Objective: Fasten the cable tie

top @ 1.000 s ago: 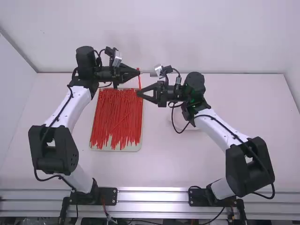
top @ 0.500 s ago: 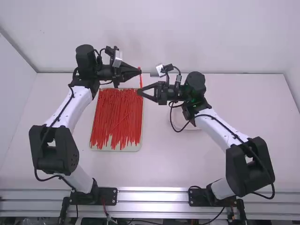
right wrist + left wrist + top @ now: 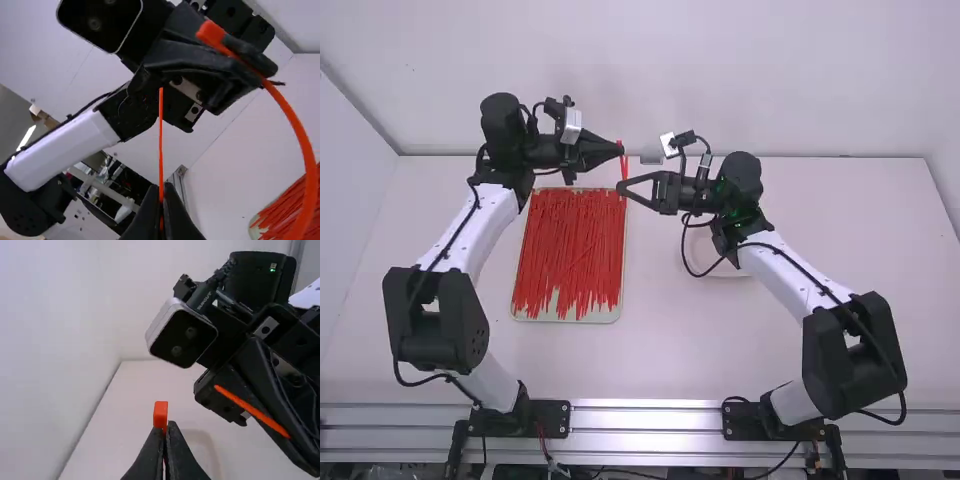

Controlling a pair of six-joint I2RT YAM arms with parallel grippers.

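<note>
Two ends pinched, nothing threaded yet.

Your left gripper (image 3: 164, 434) is pressed together on the cable tie (image 3: 621, 170) just under its square head (image 3: 160, 413). Your right gripper (image 3: 161, 196) pinches the thin tail, which sits near the head but not in it. The tie hangs in the air over the far end of the pile of spare ties (image 3: 570, 255) on the tabletop (image 3: 720, 320). The tail looks off-line from the slot, so pushing now could buckle the strap or slide it past the head. A twisted tail would likely not lock either.
</note>
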